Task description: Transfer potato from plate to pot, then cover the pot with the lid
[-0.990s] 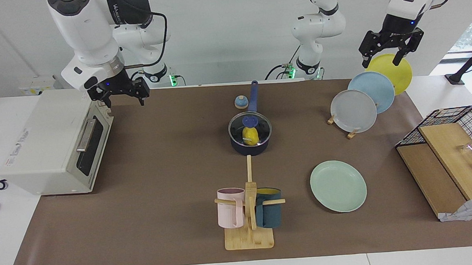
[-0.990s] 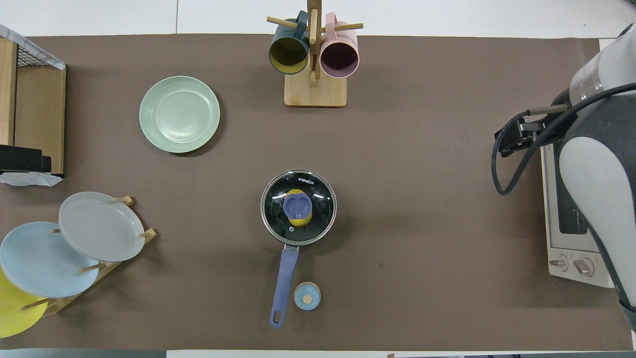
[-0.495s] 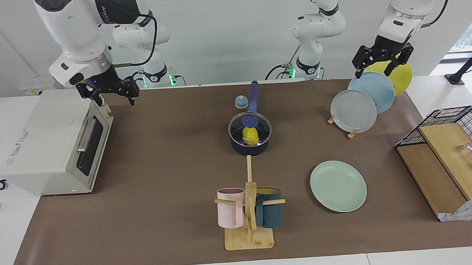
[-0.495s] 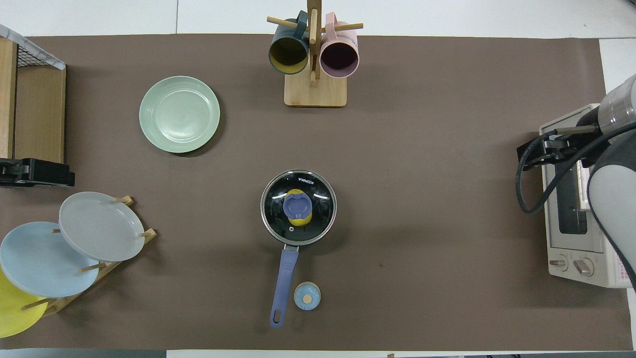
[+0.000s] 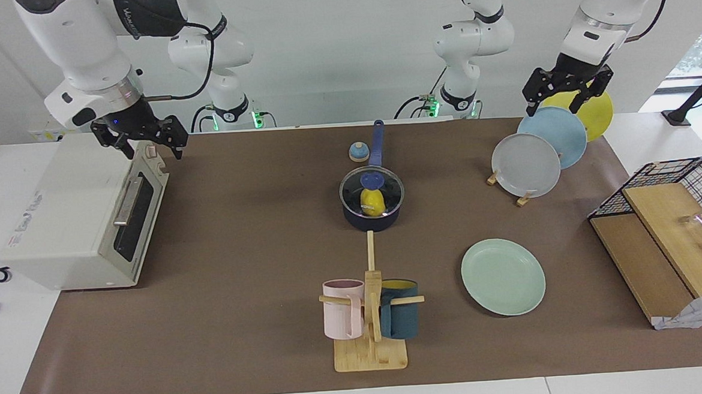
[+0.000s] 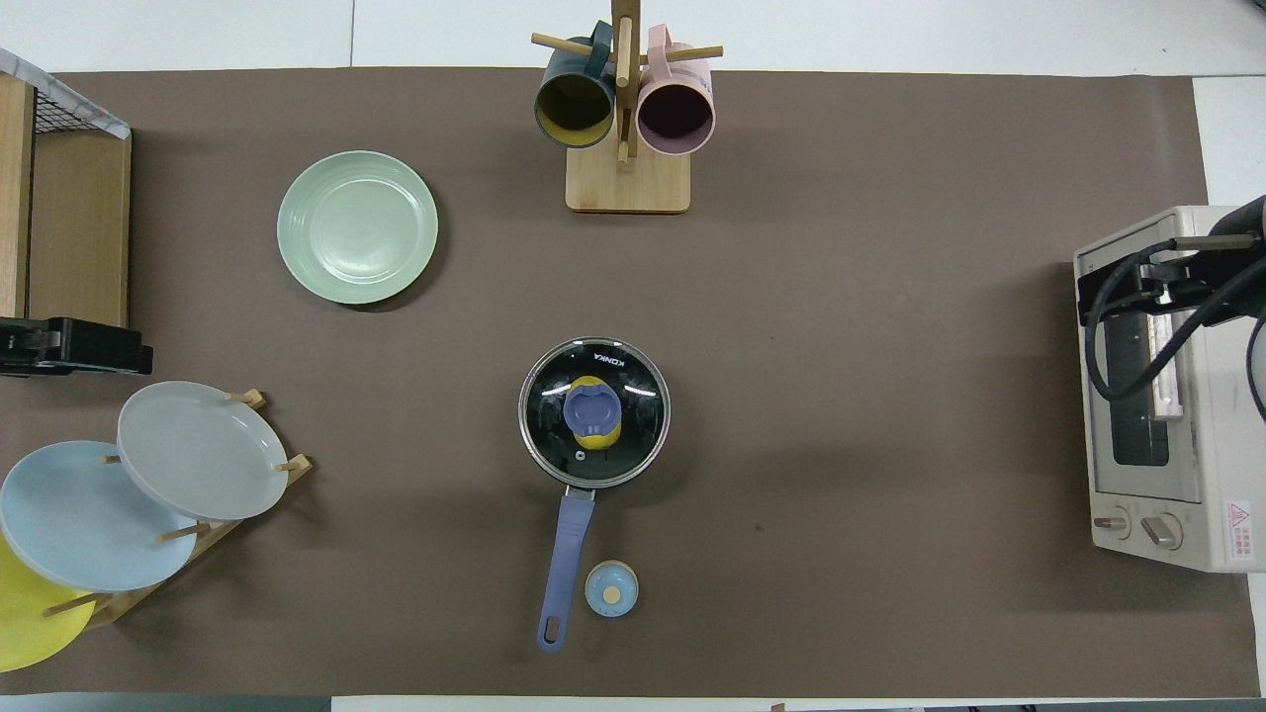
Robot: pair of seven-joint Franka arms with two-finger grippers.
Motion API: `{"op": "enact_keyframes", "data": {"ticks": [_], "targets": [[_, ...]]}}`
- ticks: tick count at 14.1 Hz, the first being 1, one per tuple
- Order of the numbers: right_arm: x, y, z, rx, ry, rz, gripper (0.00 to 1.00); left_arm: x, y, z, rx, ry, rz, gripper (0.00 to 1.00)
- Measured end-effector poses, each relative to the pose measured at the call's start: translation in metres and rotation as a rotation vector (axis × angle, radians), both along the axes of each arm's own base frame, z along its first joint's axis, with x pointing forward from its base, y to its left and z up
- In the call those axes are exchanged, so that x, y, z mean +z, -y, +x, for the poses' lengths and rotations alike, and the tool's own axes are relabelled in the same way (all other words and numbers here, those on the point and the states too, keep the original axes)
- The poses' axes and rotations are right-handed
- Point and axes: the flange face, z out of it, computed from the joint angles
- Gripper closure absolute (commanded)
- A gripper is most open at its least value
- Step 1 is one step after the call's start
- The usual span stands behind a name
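Both parts of my job look finished from how things lie. My potato (image 5: 373,202) sits inside the pot (image 5: 371,215), showing yellow through the glass, and the lid (image 5: 371,189) rests level on the pot's rim with its blue knob at the centre, so nothing needs holding. The pot stands mid-worktop (image 5: 243,323), its long handle pointing toward my bases, a small bell (image 5: 358,152) just beside that handle. The green plate (image 5: 503,285) lies bare, farther from me than the pot and toward my left arm's end.

My left tool (image 5: 566,92) hangs over the upright plates in the rack (image 5: 525,198), fingers spread wide and holding nothing. My right tool (image 5: 142,139) hangs over the toaster oven (image 5: 81,211), likewise wide and empty. I judge both are parked out at the ends to leave the covered pot undisturbed. Farther out, the mug stand (image 5: 371,355) with its two mugs stands well apart from the pot.
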Motion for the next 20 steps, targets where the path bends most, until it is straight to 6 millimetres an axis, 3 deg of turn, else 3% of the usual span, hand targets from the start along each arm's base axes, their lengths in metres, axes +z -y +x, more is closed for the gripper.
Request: {"op": "enact_keyframes", "data": {"ticks": [20], "targets": [[-0.001, 0.024, 0.000, -0.010, -0.007, 0.038, 0.00, -0.002, -0.001, -0.003, 0.001, -0.027, 0.000, 0.00]]}}
